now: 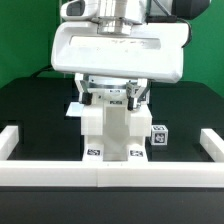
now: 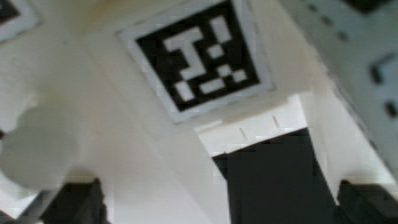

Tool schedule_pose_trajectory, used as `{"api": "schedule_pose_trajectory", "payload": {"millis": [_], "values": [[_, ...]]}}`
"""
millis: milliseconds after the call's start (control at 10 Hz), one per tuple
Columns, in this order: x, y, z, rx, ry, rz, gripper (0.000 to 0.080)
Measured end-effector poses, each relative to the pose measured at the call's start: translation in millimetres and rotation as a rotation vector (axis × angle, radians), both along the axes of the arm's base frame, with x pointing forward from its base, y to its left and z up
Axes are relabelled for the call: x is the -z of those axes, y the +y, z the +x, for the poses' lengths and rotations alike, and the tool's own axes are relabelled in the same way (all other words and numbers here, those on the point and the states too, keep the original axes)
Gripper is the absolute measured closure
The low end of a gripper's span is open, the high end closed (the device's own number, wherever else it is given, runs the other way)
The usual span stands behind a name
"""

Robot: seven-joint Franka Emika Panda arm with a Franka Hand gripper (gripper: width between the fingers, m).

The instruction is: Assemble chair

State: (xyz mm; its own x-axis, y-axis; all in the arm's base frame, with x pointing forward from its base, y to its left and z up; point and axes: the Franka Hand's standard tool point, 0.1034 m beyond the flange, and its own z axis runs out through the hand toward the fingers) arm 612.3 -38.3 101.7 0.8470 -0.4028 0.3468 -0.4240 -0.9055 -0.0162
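The partly built white chair (image 1: 112,128) stands upright near the front of the black table, with square tags low on its front face. My gripper (image 1: 111,97) hangs right above it, fingers pointing down over its top. In the wrist view a white chair piece (image 2: 151,140) with a large tag (image 2: 199,55) fills the picture very close up. My gripper (image 2: 217,206) is open: one dark fingertip (image 2: 71,203) shows on one side of the piece, the other at the opposite edge. Black table shows through a gap in the chair. Nothing is gripped.
A small loose white part with a tag (image 1: 160,135) lies just to the exterior view's right of the chair. A white rail (image 1: 110,174) borders the table's front and both sides. A flat white piece (image 1: 74,108) shows behind the chair at its left.
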Motion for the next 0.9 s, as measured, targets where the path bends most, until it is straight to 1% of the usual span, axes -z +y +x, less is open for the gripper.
{"api": "schedule_pose_trajectory", "payload": {"millis": [400, 700, 800, 900], "values": [[-0.5, 1.1, 6.3, 0.003, -0.004, 0.001, 0.0151], [-1.6, 1.9, 6.9, 0.002, -0.005, 0.002, 0.0151], [-1.8, 4.8, 6.3, 0.01, 0.0, 0.01, 0.0151], [-3.2, 12.1, 5.7, 0.03, 0.012, 0.028, 0.0151]]}}
